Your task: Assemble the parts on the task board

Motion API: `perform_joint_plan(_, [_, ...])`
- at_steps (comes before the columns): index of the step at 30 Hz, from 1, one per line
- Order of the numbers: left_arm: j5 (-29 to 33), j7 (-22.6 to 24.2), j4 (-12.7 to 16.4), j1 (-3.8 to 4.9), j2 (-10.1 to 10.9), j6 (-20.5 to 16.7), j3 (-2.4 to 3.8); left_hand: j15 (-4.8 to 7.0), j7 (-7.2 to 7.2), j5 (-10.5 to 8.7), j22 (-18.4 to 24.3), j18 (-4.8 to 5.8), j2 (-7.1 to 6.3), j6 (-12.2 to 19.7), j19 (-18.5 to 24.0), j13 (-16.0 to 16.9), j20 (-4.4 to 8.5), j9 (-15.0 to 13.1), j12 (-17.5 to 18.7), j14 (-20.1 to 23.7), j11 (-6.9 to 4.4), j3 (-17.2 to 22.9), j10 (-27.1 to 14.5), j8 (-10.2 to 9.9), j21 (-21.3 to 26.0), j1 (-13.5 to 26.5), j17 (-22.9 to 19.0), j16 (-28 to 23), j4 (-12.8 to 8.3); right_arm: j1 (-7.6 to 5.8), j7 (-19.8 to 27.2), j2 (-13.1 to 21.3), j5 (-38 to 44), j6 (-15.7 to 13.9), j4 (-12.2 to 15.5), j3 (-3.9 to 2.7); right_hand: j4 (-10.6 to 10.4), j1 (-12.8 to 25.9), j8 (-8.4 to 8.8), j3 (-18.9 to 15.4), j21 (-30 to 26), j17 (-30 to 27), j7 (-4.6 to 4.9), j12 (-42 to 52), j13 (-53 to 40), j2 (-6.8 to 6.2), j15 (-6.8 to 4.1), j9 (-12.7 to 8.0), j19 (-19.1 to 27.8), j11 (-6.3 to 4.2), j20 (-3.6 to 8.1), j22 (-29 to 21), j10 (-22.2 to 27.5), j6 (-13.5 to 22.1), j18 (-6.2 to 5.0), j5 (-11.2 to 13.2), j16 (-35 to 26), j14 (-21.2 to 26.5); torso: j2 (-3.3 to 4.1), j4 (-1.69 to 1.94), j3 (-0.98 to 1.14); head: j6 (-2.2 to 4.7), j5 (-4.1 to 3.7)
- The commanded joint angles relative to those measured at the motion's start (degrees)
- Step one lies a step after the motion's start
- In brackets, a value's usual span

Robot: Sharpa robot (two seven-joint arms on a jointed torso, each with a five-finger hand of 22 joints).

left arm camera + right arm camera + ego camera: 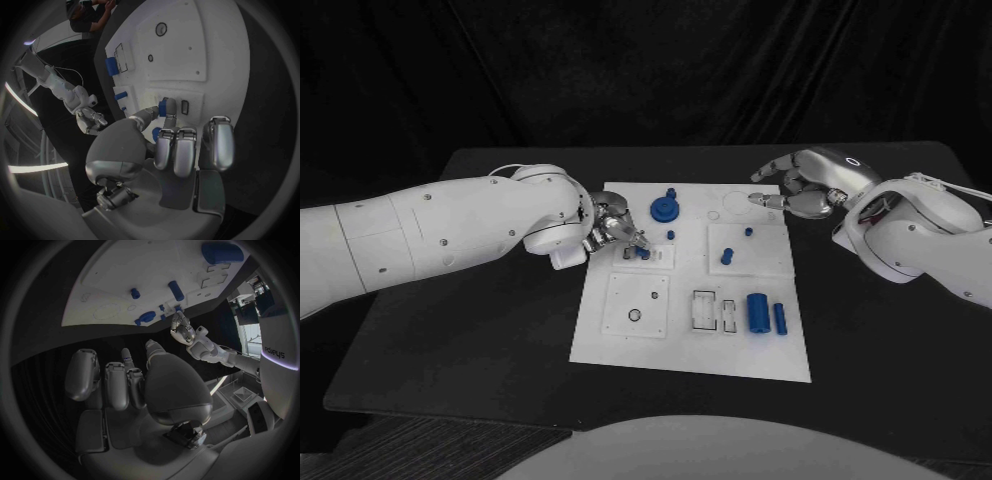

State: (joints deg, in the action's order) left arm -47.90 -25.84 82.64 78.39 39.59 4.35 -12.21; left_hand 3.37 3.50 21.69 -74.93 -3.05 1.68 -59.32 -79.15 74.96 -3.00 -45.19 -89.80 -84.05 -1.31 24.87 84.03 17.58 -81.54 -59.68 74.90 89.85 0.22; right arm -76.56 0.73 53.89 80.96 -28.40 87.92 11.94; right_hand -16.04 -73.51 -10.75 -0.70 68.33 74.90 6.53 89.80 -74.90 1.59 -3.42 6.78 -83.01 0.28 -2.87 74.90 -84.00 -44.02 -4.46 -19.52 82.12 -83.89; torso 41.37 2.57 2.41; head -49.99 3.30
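Note:
The white task board (pixel 625 340) lies in the middle of the black table. My left hand (pixel 607 234) is over the board's upper left and pinches a small blue part (pixel 639 253) at a square seat; the left wrist view shows that part (pixel 167 107) between the fingertips, beside a dark slot (pixel 185 106). My right hand (pixel 799 190) hovers at the board's far right corner, fingers loosely bent and apart, holding nothing. On the board rest a round blue part (pixel 668 208), a blue block (pixel 727 257), a blue cylinder (pixel 757 311) and a thin blue rod (pixel 779 318).
Two small blue pegs (pixel 671 235) (pixel 747 232) stand near the board's middle. Two rectangular slots (pixel 705 310) and a black ring (pixel 635 314) lie on the near half. The table (pixel 473 330) shows bare black surface left and right of the board.

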Motion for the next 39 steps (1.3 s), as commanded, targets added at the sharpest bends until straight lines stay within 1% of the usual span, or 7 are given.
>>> perform_joint_plan(1, [0.46,1.07,0.08,-0.14,-0.14,0.89,0.05,0.08,-0.82,0.13,-5.05,-0.38,0.31,0.46,0.52,15.04,0.05,-0.05,-0.20,-5.95,0.17,2.58,5.97,-0.22,0.28,-0.40,15.10,0.15,-2.32,0.14,0.01,0.05,0.10,-0.21,0.08,-0.04,0.33,-0.69,0.00,0.13,-0.35,7.55,0.10,0.20,-15.10,0.10,0.29,-0.07,0.13,0.51,-0.17,8.96,-6.00,-0.37,-0.06,-0.26,-0.23,-4.31,-0.01,-0.09,0.02,-0.01,0.08])
perform_joint_plan(15, [0.46,0.52,-0.07,-0.21,-0.18,1.88,0.05,-0.04,-0.68,0.10,-4.83,-0.47,0.30,0.84,0.88,15.04,-0.05,-0.30,-0.20,-5.95,0.30,2.80,5.97,-0.34,0.58,-0.57,15.10,0.15,-2.26,0.29,0.08,-0.12,-0.22,0.21,-0.09,-0.04,0.34,-0.74,-0.04,0.12,-0.40,7.48,0.11,0.20,-15.10,0.11,0.29,-0.07,0.15,0.52,-0.17,8.95,-6.00,-0.49,-0.07,-0.34,-0.31,-4.29,-0.07,-0.03,0.10,-0.01,0.00])
perform_joint_plan(21, [0.46,0.32,-0.29,-0.26,-0.38,2.20,0.05,-0.09,-0.62,0.09,-4.70,-0.51,0.28,0.98,1.07,15.04,-0.08,-0.38,-0.20,-5.95,0.34,2.86,5.97,-0.39,0.72,-0.60,15.10,0.15,-2.24,0.34,0.07,-0.16,-0.27,0.39,-0.13,-0.04,0.35,-0.77,-0.04,0.12,-0.51,7.40,0.12,0.20,-15.10,0.11,0.30,-0.07,0.18,0.52,-0.18,8.92,-6.00,-0.52,-0.09,-0.37,-0.39,-4.28,-0.09,0.07,0.04,-0.01,0.07])
perform_joint_plan(23, [0.46,0.27,-0.40,-0.30,-0.42,2.27,0.04,-0.10,-0.60,0.07,-4.65,-0.53,0.28,1.02,1.13,15.04,-0.10,-0.40,-0.20,-5.95,0.36,2.87,5.97,-0.40,0.78,-0.61,15.10,0.15,-2.21,0.35,0.07,-0.15,-0.27,0.43,-0.13,-0.04,0.35,-0.77,-0.04,0.12,-0.51,7.40,0.12,0.20,-15.10,0.11,0.30,-0.07,0.18,0.52,-0.18,8.92,-6.00,-0.52,-0.09,-0.37,-0.39,-4.28,-0.09,0.07,-0.01,-0.01,0.08])
perform_joint_plan(28, [0.46,0.23,-0.66,-0.40,-0.44,2.23,0.04,-0.14,-0.56,0.03,-4.56,-0.57,0.31,1.13,1.27,15.04,-0.13,-0.46,-0.20,-5.95,0.40,2.91,5.97,-0.44,0.89,-0.62,15.10,0.15,-2.16,0.36,0.05,-0.11,-0.28,0.51,-0.10,-0.04,0.36,-0.80,-0.04,0.12,-0.51,7.39,0.12,0.20,-15.10,0.11,0.30,-0.07,0.18,0.52,-0.18,8.92,-6.00,-0.54,-0.09,-0.40,-0.40,-4.27,-0.10,0.01,-0.03,-0.01,0.20])
perform_joint_plan(33, [0.46,0.26,-0.93,-0.50,-0.48,2.14,0.04,-0.17,-0.53,0.02,-4.49,-0.59,0.33,1.20,1.38,15.04,-0.15,-0.52,-0.20,-5.95,0.43,2.96,5.97,-0.46,0.97,-0.65,15.10,0.15,-2.13,0.37,0.03,-0.08,-0.28,0.58,-0.10,-0.04,0.37,-0.83,-0.04,0.11,-0.62,7.29,0.12,0.20,-15.10,0.11,0.30,-0.08,0.21,0.53,-0.18,8.90,-6.00,-0.56,-0.11,-0.42,-0.50,-4.25,-0.06,-0.05,0.02,-0.01,0.34])
perform_joint_plan(39, [0.46,0.27,-1.02,-0.57,-0.64,2.49,0.04,-0.23,-0.47,-0.23,-4.48,-0.60,0.37,1.30,1.45,15.04,-0.21,-0.66,-0.20,-5.95,0.49,3.00,5.97,-0.47,1.04,-0.69,15.10,0.15,-2.02,0.37,0.00,-0.10,-0.28,0.61,-0.09,-0.04,0.37,-0.83,-0.04,0.11,-0.62,7.29,0.12,0.20,-15.10,0.11,0.30,-0.08,0.21,0.53,-0.18,8.90,-6.00,-0.56,-0.11,-0.42,-0.50,-4.25,0.03,-0.03,0.05,-0.01,0.37])
